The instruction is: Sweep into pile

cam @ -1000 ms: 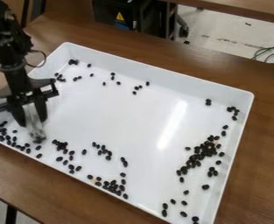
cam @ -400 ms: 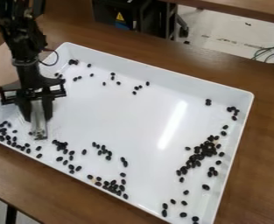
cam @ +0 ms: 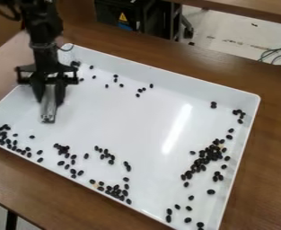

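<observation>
Right now the black claw (cam: 49,99) hangs over the left part of a big white tray (cam: 160,76), pinched tight on a gray see-through tool (cam: 48,112). The tool is long and thin, and it points down between the two black fingers (cam: 59,94). Its low end is on the tray floor or just over it, and I can't quite tell which. The black robot arm (cam: 44,31) comes in from the top left, and a dark loop of wire (cam: 68,47) sticks out beside it.

Lots of little black beans (cam: 211,192) lie in the tray. They are not all in one pile. The biggest bunch (cam: 211,155) is toward the right side, with some beans strung out below it. Another bunch (cam: 114,191) is by the near wall, and one more (cam: 2,134) sits in the left corner. Between those two, small groups are spread about. A few beans are also up near the far wall, and some are close to the right wall. One bean (cam: 32,137) lies by itself below the tool.

The tray sits on a brown wooden worktop (cam: 274,152). Behind it are a black box (cam: 109,11) with a yellow sign (cam: 123,17) on it, a pale floor (cam: 226,33) and some thin cables (cam: 274,55).
</observation>
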{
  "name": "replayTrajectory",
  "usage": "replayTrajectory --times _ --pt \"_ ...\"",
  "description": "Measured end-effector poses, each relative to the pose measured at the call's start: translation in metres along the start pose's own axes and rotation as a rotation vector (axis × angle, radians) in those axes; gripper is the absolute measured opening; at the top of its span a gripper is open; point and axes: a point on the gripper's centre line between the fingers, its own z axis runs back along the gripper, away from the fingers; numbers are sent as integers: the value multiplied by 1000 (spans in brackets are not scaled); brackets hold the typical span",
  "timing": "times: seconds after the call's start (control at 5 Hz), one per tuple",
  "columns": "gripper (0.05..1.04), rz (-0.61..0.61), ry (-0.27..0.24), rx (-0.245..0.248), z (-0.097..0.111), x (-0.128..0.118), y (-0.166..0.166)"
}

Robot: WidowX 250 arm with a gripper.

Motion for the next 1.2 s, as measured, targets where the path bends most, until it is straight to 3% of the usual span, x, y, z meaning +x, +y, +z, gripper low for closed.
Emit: replayTrajectory --times 0.2,0.4,0.8,1.0,1.2 --pt "360 -121 -26 12 3 20 -11" --pt "360 -335 -55 22 6 26 -33" --pt "360 -656 -93 50 4 10 -76" --pt "360 -767 -85 19 4 -6 -106" --pt "360 -824 -67 29 3 -15 -126"
